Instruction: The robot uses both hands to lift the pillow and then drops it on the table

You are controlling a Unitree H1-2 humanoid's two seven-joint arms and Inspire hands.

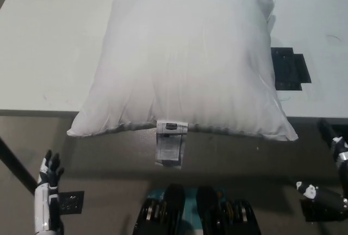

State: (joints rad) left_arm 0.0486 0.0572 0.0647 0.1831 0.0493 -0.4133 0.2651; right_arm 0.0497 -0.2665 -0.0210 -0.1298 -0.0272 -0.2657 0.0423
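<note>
Item: pillow (182, 63), white, plump, roughly square. Lying flat on the pale table (49, 44), filling most of the middle of the head view. Long axis hard to call (nearly square); widest along the near seam, running left to right, and narrowing toward the far edge. Near seam overhanging the table's front edge, with both near corners jutting out past it. Label tag (169, 145) hanging down from the middle of the near seam, pointing toward the robot; print on it too small to read. Far right corner looking crumpled or folded, details blurred.

Black flat object (289, 69) lying on the table just beside the pillow's right edge, partly tucked under or behind it; kind not discernible.

Left hand (49, 178), white with dark fingers, sitting low at the lower left, below table level and well apart from the pillow. Fingers spread and pointing upward, holding nothing. Forearm cut off by the bottom edge.

Right hand (329, 189), black, showing at the lower right, also below table level and clear of the pillow. Partly cut off by the right edge; impossible to say whether spread or closed (only dark segments and a pale knuckle-like part showing).

Small dark plate (70, 202) lying on the floor beside the left forearm. Dark slanted bar (13, 164) crossing the lower left, partly cut off.
</note>
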